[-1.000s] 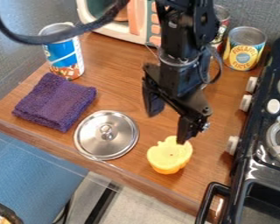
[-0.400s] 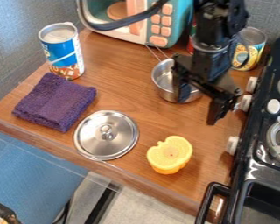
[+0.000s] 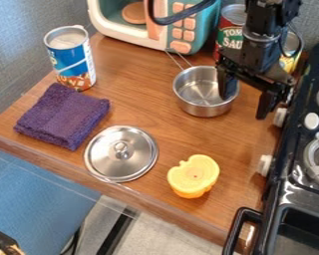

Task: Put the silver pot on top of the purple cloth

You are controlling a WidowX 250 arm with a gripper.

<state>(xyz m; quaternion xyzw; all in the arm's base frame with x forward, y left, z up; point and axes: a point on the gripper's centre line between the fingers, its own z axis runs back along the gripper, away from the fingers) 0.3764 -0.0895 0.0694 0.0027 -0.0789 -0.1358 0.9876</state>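
Observation:
My gripper hangs at the upper right, its two fingers spread wide with nothing held between them. The left finger overlaps the right side of the silver pot in the view; I cannot tell whether it touches. The pot stands upright and uncovered on the wooden counter, with its thin wire handle pointing up and left toward the toy microwave. The folded purple cloth lies flat at the left, well apart from the pot.
A silver lid and a yellow cup-like toy lie near the counter's front edge. A blue can stands behind the cloth. A toy microwave and more cans are at the back, a black stove at right.
My gripper has moved right and toward the back, away from above the yellow toy, uncovering more of the pot. The pot, cloth and lid have stayed put.

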